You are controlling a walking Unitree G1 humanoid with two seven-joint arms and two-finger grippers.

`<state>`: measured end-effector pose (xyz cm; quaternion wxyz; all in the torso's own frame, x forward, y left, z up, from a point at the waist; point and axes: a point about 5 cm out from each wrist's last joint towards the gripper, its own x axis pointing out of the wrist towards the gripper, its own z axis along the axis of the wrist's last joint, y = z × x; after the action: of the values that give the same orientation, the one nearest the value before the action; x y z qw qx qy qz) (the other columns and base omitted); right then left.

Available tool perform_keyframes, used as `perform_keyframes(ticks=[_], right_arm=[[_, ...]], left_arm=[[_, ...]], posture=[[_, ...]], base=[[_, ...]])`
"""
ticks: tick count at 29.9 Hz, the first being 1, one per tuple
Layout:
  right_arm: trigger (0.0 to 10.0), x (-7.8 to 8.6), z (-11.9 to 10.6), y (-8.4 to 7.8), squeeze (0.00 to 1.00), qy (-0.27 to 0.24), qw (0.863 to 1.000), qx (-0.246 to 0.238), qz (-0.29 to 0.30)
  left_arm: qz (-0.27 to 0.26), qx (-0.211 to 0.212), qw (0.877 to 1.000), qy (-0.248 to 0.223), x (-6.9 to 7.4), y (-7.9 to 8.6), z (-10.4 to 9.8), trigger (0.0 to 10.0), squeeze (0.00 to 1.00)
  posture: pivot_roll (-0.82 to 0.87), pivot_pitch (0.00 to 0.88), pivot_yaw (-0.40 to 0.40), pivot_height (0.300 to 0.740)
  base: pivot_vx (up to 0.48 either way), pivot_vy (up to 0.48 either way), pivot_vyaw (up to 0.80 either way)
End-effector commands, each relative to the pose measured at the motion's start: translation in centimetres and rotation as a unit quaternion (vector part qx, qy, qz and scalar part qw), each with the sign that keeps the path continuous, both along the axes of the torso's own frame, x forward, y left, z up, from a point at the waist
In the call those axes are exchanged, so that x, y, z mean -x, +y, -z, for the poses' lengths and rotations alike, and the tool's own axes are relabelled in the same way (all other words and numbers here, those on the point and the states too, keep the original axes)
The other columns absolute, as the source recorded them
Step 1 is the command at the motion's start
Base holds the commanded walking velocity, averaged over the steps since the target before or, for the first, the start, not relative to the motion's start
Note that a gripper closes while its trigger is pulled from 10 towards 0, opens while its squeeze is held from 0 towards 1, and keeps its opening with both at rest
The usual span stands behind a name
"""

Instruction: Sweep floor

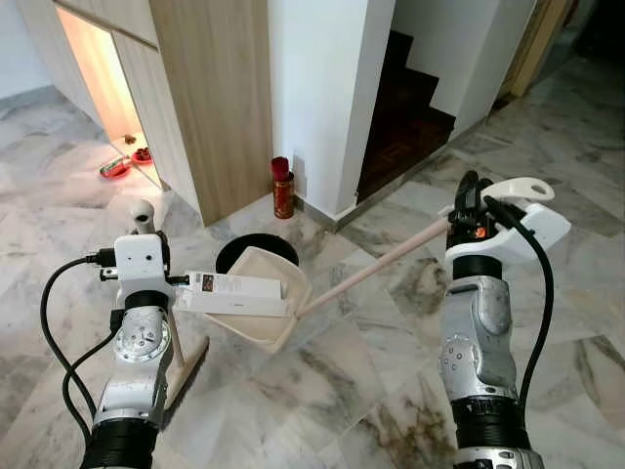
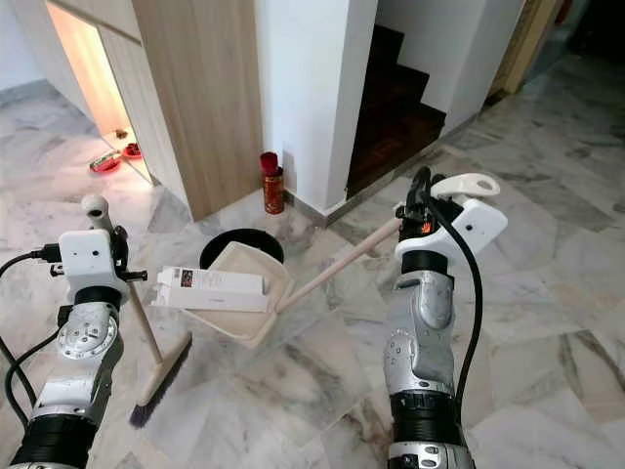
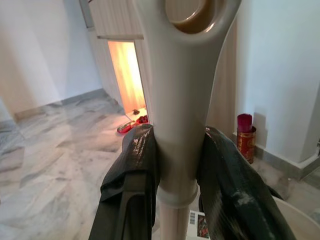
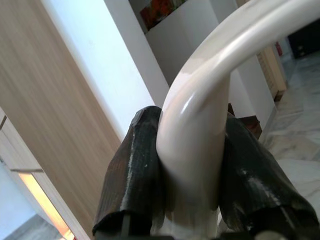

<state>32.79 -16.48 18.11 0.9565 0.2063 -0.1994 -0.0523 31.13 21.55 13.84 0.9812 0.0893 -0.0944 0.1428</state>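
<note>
Standing upright at near left on the marble floor (image 2: 322, 391), the broom (image 2: 146, 337) with bristles down on the tiles and its cream stick rising to a rounded top. Clamped on that stick just below the top by the left hand (image 3: 177, 165), black fingers (image 3: 137, 165) pressed on either side. Lying just right of the broom, the cream dustpan (image 1: 256, 293), tilted, carrying a flat white box (image 1: 234, 291) across its mouth. Running from the pan up and to the right, its long pale handle (image 1: 376, 266), ending in a looped grip. Clamped on that grip by the right hand (image 4: 192, 172), fingers (image 4: 132, 170) tight against both sides. Sitting just behind the pan, partly hidden, a round black object (image 1: 244, 249). Farther off, a red can (image 1: 283, 191) at the foot of a white wall (image 1: 317, 88), beside a wooden cabinet (image 1: 210, 88). To the far left, a lit alcove with red items (image 1: 122, 164) on the floor. To the far right, dark stairs (image 1: 405, 117).
</note>
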Motion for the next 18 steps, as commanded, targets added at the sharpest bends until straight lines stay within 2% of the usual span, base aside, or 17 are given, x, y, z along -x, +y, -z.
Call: perform_keyframes(ticks=[1,10,18], right_arm=[[10.0,0.09,-2.48,0.08,0.0,-0.05,0.999,0.0,0.002],[10.0,0.07,-2.52,0.18,0.0,-0.049,0.999,0.004,0.0],[10.0,0.08,-2.51,0.26,0.0,-0.049,0.999,0.005,-0.002]], left_arm=[[0.003,-0.014,1.0,-0.024,0.01,-0.13,-0.86,10.0,0.0],[0.0,-0.013,1.0,-0.024,0.09,-0.03,-0.81,10.0,0.0],[0.001,-0.014,1.0,-0.028,0.06,-0.08,-0.94,10.0,0.0]], posture=[[0.04,0.0,-0.037,0.74],[0.04,0.0,-0.038,0.74],[0.04,0.0,-0.038,0.74]], base=[[0.292,0.0,0.0],[0.295,0.0,0.0],[0.295,0.0,0.57]])
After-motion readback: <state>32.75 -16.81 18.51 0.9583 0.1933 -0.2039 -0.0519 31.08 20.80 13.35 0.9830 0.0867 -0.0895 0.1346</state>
